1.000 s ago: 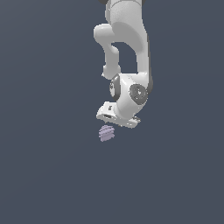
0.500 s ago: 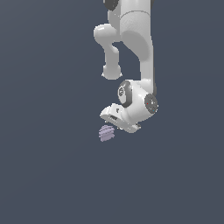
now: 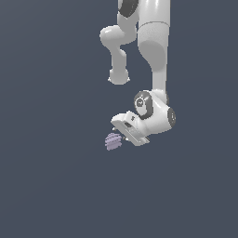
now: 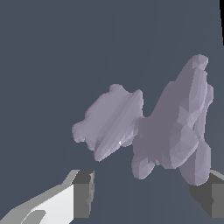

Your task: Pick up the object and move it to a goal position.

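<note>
Your gripper (image 3: 124, 135) hangs at centre frame in the exterior view, fingers spread and empty. The object (image 3: 113, 141) lies just beside it, lower left; in the wrist view it sits ahead between the fingertips (image 4: 83, 192).

Pale lavender-grey ridged object (image 3: 113, 141), white end effector (image 3: 126, 135) with dark grey fingertips (image 4: 83, 192), slate-blue backdrop

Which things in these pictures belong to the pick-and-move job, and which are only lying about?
Part of the job:
- lavender-grey ridged object
- claw, beside the object, fingers apart

Lying about:
- nothing else visible; no goal marker shows
</note>
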### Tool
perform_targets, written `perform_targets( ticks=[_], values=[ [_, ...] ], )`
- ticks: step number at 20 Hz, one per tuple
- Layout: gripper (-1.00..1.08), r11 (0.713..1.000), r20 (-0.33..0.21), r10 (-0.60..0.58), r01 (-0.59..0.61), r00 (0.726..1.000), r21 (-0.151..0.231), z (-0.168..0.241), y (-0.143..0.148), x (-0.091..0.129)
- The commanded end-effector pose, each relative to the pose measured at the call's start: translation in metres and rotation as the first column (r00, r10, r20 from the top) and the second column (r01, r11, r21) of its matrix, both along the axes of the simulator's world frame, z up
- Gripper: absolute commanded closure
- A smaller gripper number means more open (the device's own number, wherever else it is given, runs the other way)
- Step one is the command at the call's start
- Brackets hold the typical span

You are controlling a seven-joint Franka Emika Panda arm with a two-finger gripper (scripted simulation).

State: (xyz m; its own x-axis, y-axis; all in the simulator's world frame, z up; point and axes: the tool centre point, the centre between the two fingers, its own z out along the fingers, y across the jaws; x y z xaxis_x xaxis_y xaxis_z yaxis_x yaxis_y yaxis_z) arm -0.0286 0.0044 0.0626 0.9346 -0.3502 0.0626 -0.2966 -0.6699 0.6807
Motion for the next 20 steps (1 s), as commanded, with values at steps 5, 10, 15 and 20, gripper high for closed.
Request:
perform_targets(
  ticks=[5,10,15,20],
  values=[
    [-0.6,0.986,0.091,-0.014,0.029,0.996,-0.165,0.002,0.001,0.007],
    [-0.6,0.957,0.179,0.0,0.052,0.984,-0.284,0.008,0.004,0.015],
    [-0.6,0.92,0.272,0.034,0.076,0.962,-0.386,0.016,0.009,0.023],
    [-0.6,0.887,0.343,0.072,0.097,0.937,-0.452,0.023,0.015,0.03]
  ],
)
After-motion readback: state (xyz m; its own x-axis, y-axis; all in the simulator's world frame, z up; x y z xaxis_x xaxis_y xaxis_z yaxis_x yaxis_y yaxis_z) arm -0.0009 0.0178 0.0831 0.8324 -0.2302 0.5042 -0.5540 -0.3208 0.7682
